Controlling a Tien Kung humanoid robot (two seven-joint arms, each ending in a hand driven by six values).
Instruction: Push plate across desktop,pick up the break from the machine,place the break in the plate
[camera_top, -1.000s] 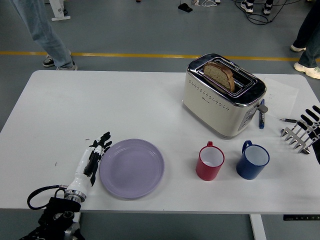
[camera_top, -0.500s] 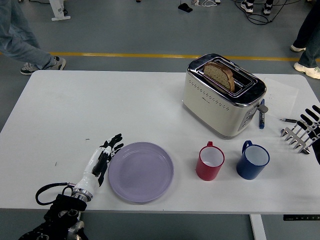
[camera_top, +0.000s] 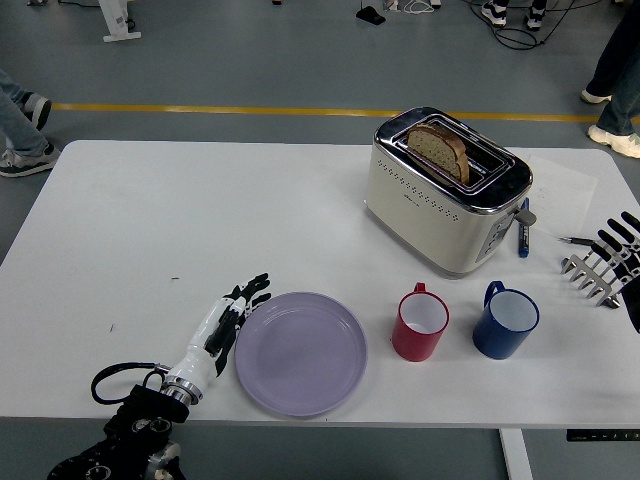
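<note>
A lilac plate (camera_top: 301, 353) lies flat near the table's front edge, left of centre. My left hand (camera_top: 232, 316) rests against its left rim, fingers straight and open, holding nothing. A cream and chrome toaster (camera_top: 447, 190) stands at the back right, with a brown slice of bread (camera_top: 439, 150) sticking up from its slot. My right hand (camera_top: 610, 255) shows at the far right edge, well right of the toaster, its black fingers spread and empty.
A red mug (camera_top: 420, 323) and a blue mug (camera_top: 505, 320) stand side by side just right of the plate, in front of the toaster. A blue pen (camera_top: 523, 232) lies beside the toaster. A person's feet show on the floor beyond the table.
My left hand has slid the plate to the right along the front of the table, closer to the red mug. The right hand has not moved. A person walked off to the left.
</note>
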